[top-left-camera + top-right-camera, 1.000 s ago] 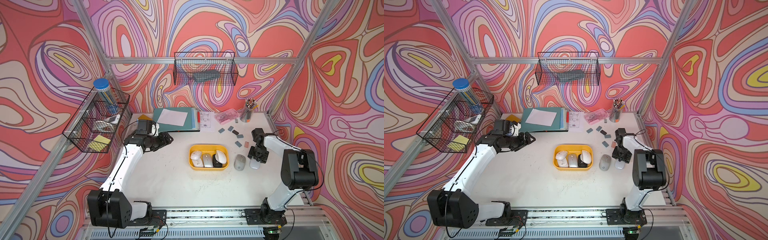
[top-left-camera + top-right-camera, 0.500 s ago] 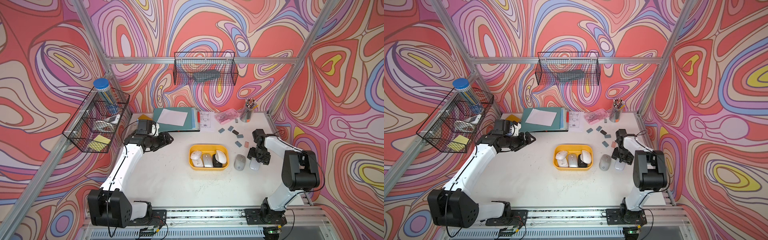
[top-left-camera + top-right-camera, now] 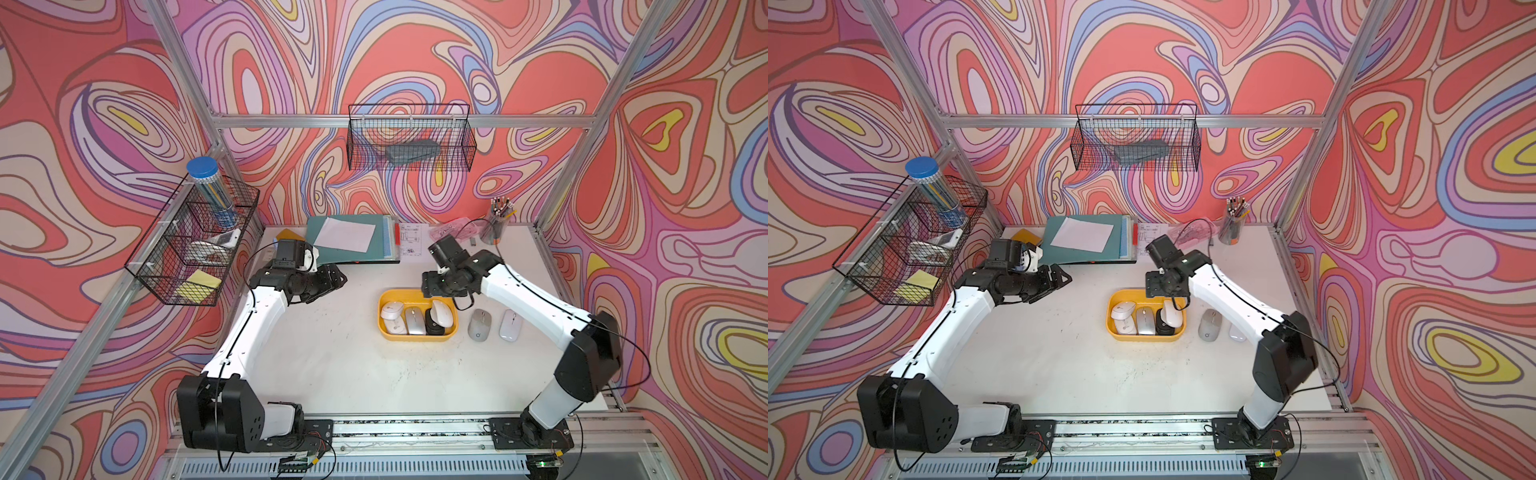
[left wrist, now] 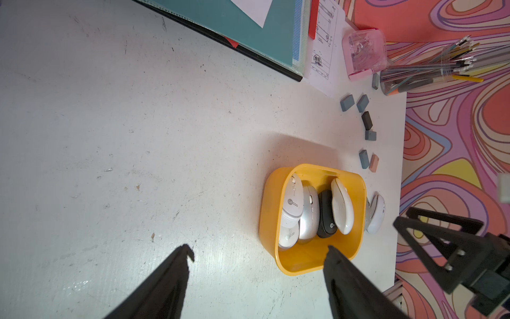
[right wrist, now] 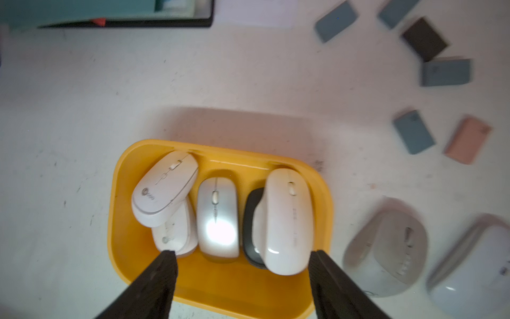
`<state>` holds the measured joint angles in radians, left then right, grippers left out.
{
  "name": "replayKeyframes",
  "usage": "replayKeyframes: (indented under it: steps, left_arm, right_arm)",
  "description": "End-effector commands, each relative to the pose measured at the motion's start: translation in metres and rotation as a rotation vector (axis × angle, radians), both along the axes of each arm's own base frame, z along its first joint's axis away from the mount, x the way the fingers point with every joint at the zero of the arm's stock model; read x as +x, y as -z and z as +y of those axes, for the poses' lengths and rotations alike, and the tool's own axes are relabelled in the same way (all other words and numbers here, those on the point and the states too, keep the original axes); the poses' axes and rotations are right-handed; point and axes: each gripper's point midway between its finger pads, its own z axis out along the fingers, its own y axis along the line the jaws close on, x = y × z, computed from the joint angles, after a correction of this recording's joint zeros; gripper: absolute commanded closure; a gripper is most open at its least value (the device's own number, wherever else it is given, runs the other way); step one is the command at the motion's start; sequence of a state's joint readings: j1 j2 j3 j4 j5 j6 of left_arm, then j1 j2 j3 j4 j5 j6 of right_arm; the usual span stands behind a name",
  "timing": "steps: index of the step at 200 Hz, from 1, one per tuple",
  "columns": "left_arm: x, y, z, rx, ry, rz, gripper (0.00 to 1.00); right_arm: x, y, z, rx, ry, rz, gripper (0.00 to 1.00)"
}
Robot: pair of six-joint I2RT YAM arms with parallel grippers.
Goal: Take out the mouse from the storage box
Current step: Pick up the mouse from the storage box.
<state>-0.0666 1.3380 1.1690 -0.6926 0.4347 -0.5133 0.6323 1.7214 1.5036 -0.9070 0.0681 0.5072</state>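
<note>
Your right gripper (image 3: 432, 286) has swung back from the white mouse (image 3: 509, 325) it set down just right of the storage box (image 3: 415, 337). It now hangs over the box's far rim, fingers wide and empty. Five mice (image 5: 218, 218) remain inside, so another pick looks next. Your left gripper (image 3: 334, 279) waits well left of the box, fingers apart, holding nothing.

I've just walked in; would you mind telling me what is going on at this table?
The robot is taking mice out of the yellow storage box. A grey mouse and a pale mouse lie on the table beside it. Five more mice sit inside, a white mouse resting on a black mouse. The right gripper hangs open and empty above the box; the left gripper, also open and empty, is off to the side.
</note>
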Motion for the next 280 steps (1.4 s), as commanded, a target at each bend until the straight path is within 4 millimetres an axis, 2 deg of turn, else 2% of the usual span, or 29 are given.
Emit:
replayKeyframes:
  steps: [1,30,64,144,177,195,223,243,259,280]
  left_arm:
    - [0.000,0.005,0.001,0.002,-0.003,0.013,0.19]
    - [0.000,0.004,0.000,-0.005,0.000,0.010,0.19]
    - [-0.001,0.002,0.000,-0.006,0.000,0.004,0.19]
    - [-0.001,0.005,0.000,-0.011,0.000,0.013,0.19]
    - [-0.001,0.005,-0.001,-0.012,0.001,0.015,0.19]
    - [-0.001,0.005,-0.001,-0.014,0.001,0.015,0.19]
    - [0.000,0.004,-0.001,-0.015,0.000,0.012,0.19]
    - [-0.001,0.005,-0.001,-0.016,-0.001,0.014,0.19]
    - [-0.001,0.005,-0.001,-0.015,0.000,0.013,0.19]
    - [-0.001,0.005,-0.001,-0.015,0.001,0.014,0.19]
  right_arm:
    - [-0.003,0.027,0.028,0.059,-0.020,0.093,0.23]
    - [-0.012,0.061,0.047,0.041,-0.065,0.177,0.23]
    - [-0.024,0.102,0.046,-0.006,-0.058,0.265,0.23]
    - [-0.031,0.145,0.026,-0.148,-0.028,0.343,0.23]
    - [-0.036,0.147,0.008,-0.259,0.006,0.340,0.25]
    - [-0.039,0.146,0.006,-0.262,0.000,0.343,0.25]
    - [-0.043,0.151,0.016,-0.262,-0.044,0.356,0.27]
    - [-0.042,0.153,0.025,-0.267,-0.073,0.350,0.34]
    - [-0.037,0.148,0.030,-0.256,-0.072,0.324,0.41]
    - [-0.029,0.130,0.033,-0.232,-0.063,0.265,0.48]
